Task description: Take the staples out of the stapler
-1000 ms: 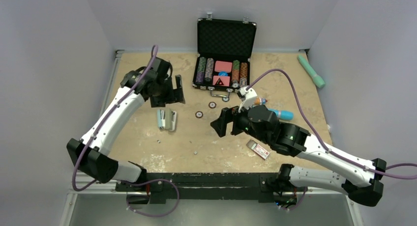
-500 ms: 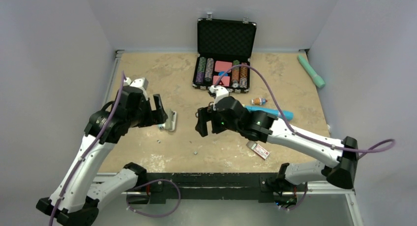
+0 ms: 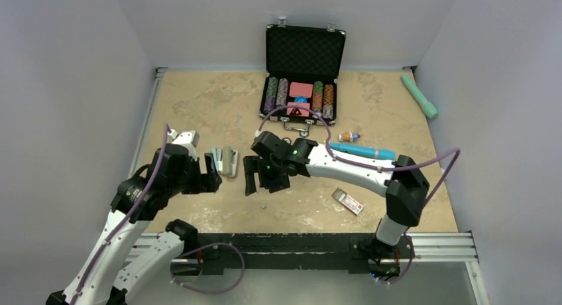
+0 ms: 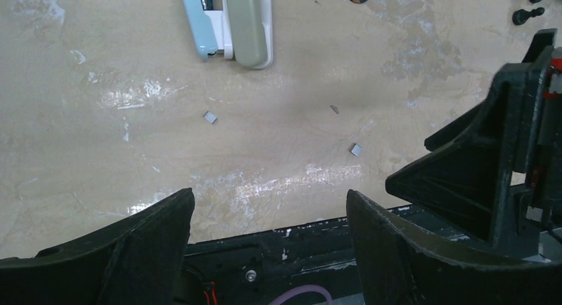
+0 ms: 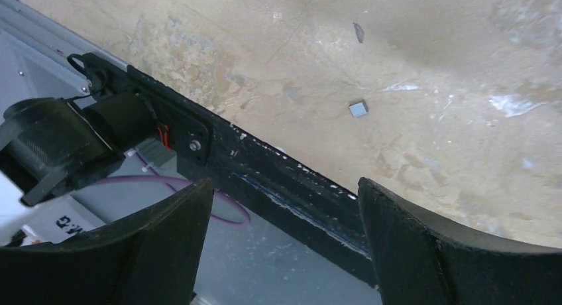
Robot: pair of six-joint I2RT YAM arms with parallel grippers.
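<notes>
Left gripper point(image 4: 268, 199) spread wide, holding nothing, well above the table point(image 3: 199, 106); right gripper point(image 5: 285, 185) likewise spread and empty, close beside it; just beyond the left one lies the stapler point(image 4: 238, 20), seemingly hinged open; staple fragments point(image 4: 210, 117) scattered near; it looks rigid, light, likely to skid, best pinched across its long sides.

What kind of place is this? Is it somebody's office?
Probably a robot test booth, not an office: two robot arms bolted to a rail, plain walls boxing in the table, and odd practice things like a stapler and a poker-chip case.
</notes>
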